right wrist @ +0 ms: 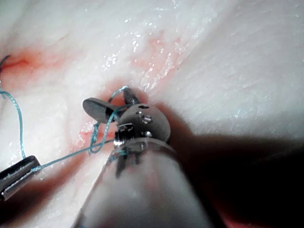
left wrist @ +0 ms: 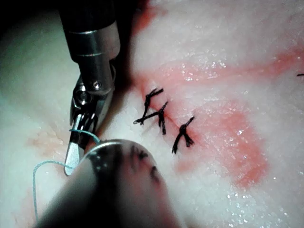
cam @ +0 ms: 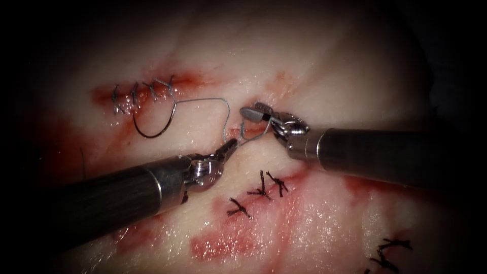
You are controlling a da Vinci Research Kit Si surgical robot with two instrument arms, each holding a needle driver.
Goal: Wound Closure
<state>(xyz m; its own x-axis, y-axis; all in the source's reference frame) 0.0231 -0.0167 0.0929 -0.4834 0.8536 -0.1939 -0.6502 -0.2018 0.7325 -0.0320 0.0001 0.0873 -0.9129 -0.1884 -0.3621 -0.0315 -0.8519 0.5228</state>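
1. Two tools meet over the tissue, just right of the stitched stretch of the cut; red fluid smears the surface nearer the camera, by dark knotted stitches.
2. Left tool: jaws closed on the thread.
3. Right tool: jaws parted, clamping nothing; thread is looped around them and across to the left tool's tip.
4. Needle: free, lying on the tissue just below the stitched cut, left of both tools, well apart from either; not in the tissue as far as I can tell.
5. Judgement: keep the left tool's tension on the thread steady so the wraps stay on the right tool's jaws, and watch that slack doesn't drag the loose needle.
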